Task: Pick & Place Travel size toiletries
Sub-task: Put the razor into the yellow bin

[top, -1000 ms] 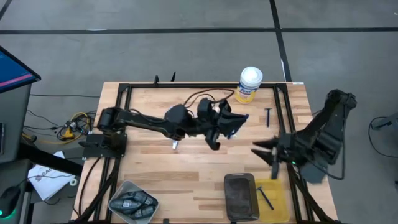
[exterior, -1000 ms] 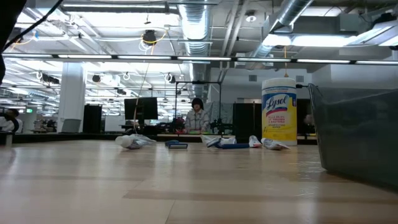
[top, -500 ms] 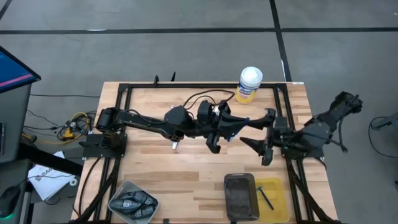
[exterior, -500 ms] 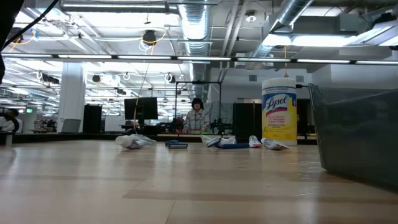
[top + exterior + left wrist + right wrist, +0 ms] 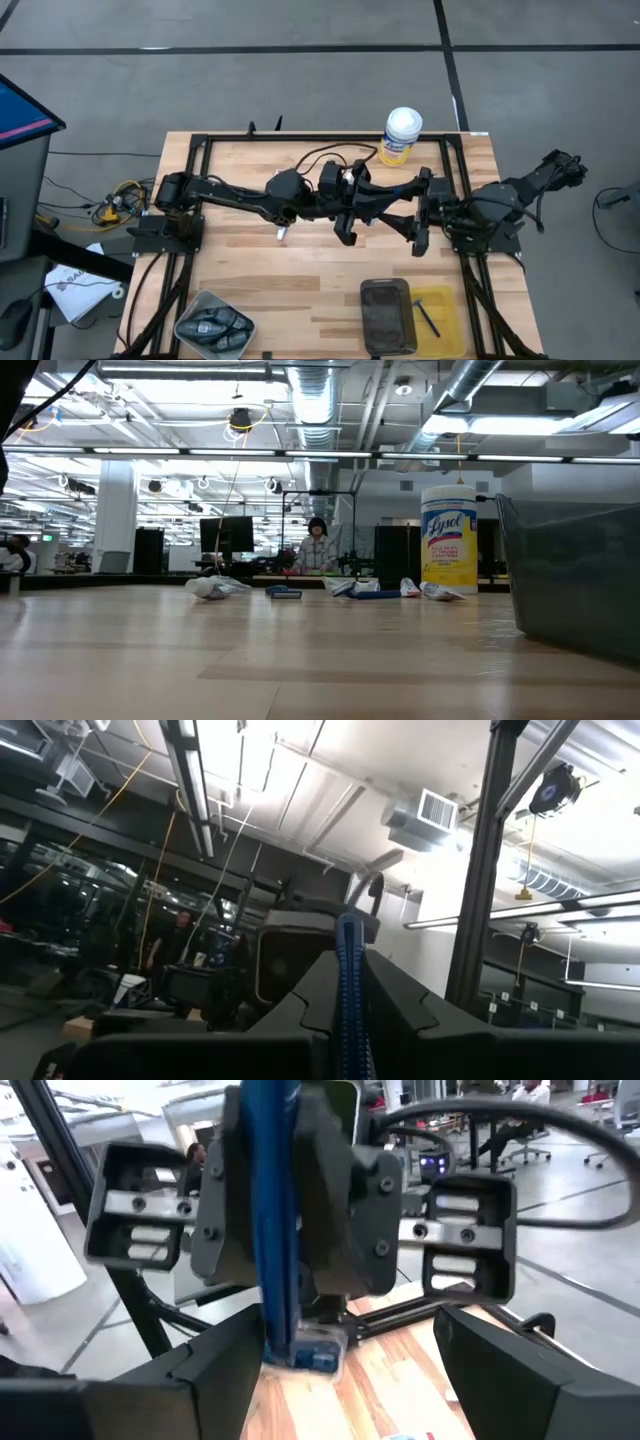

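My left gripper (image 5: 384,200) hangs above the middle of the table, shut on a slim blue razor (image 5: 274,1220). The razor also shows between that gripper's own fingers in the left wrist view (image 5: 348,982). My right gripper (image 5: 412,212) faces it from the table's right at close range. It is open, with one finger (image 5: 180,1380) on each side of the razor, and touches nothing. More travel size toiletries (image 5: 352,588), white tubes and a blue piece, lie flat on the far part of the table. My left gripper pinches the razor's blue handle (image 5: 270,1250) between its two fingers. The fingers come from the table's left, slanting upward, and the handle stands across them. The razor is clear of the table, roughly upright, with its head (image 5: 316,1350) at the lower end.
A yellow canister with a white lid (image 5: 402,135) stands at the far edge. At the near right sit a dark bin (image 5: 388,318) and a yellow tray (image 5: 450,305) with a dark razor (image 5: 428,318) in it. A container of grey pieces (image 5: 212,325) sits near left.
My right gripper has swung from the near right toward the left gripper and up, turned to face it, and opened wider. The left gripper has kept still with the razor.
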Controlling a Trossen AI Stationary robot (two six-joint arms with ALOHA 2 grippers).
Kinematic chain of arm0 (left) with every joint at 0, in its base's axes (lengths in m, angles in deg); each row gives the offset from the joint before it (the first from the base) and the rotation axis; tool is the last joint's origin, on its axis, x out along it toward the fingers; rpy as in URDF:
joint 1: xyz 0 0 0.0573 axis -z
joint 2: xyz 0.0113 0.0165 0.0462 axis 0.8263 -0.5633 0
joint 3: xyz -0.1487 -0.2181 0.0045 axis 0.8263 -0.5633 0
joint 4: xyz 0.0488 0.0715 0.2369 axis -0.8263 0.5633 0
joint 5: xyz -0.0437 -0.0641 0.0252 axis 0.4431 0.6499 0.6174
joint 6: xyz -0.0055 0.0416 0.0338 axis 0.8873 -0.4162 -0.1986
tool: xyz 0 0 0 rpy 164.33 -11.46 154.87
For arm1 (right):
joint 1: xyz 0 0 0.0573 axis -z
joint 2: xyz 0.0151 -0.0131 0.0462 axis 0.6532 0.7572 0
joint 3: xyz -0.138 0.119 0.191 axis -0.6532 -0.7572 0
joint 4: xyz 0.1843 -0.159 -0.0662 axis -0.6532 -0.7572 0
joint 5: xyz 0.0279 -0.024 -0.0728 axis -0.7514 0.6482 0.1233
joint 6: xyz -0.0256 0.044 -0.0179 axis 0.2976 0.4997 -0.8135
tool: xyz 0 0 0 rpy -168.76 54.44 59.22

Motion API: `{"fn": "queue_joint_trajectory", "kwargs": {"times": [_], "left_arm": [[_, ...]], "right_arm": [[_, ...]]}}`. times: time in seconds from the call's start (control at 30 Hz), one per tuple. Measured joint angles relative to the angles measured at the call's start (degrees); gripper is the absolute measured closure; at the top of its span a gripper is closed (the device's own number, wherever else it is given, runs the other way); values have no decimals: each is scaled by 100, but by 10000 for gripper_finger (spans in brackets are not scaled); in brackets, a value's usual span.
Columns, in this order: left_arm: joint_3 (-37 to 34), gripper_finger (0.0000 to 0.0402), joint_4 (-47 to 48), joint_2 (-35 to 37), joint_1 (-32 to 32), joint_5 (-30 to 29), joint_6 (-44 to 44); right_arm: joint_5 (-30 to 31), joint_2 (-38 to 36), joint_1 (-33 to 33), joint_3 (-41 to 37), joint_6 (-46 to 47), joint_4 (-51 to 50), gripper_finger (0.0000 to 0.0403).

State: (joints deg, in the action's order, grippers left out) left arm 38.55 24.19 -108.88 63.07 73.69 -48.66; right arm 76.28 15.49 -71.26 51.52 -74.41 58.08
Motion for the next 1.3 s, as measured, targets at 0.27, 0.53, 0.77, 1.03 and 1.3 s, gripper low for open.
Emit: {"fn": "queue_joint_trajectory", "kwargs": {"times": [0.27,0.53,0.77,1.03,1.3], "left_arm": [[0,380,26,0,-4,59,-15],[0,380,29,0,-4,58,-17],[-2,380,36,0,-4,42,-16],[-4,376,52,-2,0,28,70],[1,296,549,-1,2,272,192]], "right_arm": [[-444,-3,173,142,-4,-39,124],[-961,-3,393,186,0,-65,207],[-1203,-4,426,197,-10,-83,337],[-1184,1,416,195,-14,-89,375],[-415,-285,-75,173,54,-377,382]]}}
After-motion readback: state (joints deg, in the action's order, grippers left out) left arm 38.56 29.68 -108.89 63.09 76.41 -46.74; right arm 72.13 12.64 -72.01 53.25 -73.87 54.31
